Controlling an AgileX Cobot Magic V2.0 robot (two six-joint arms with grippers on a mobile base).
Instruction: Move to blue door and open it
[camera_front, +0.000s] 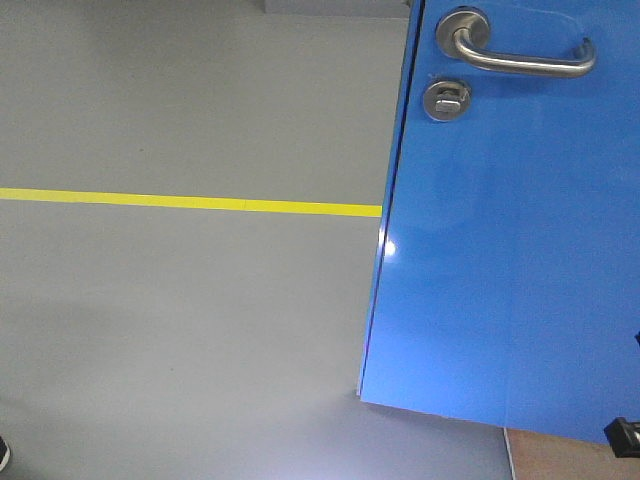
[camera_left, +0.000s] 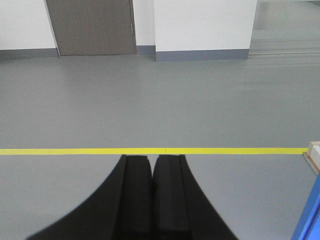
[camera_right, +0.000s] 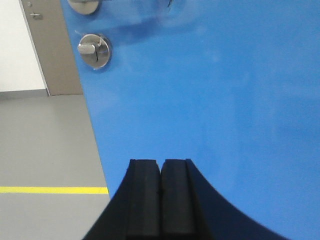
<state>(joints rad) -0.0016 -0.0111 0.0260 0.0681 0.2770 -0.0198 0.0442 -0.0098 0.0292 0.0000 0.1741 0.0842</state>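
The blue door (camera_front: 510, 250) fills the right of the front view, glossy, with a silver lever handle (camera_front: 520, 55) and a round thumb-turn lock (camera_front: 447, 100) below it. In the right wrist view the door (camera_right: 210, 85) is close ahead, with the thumb-turn (camera_right: 94, 50) at upper left. My right gripper (camera_right: 160, 162) is shut and empty, pointing at the door panel below the lock. My left gripper (camera_left: 152, 159) is shut and empty, pointing over open floor left of the door, whose lower edge (camera_left: 310, 220) shows at far right.
A yellow floor line (camera_front: 190, 202) crosses the grey floor and shows in the left wrist view (camera_left: 225, 150). A grey-brown door (camera_left: 92, 27) and white wall (camera_left: 205, 25) stand far ahead. A wooden brace end (camera_left: 313, 154) lies by the blue door's base.
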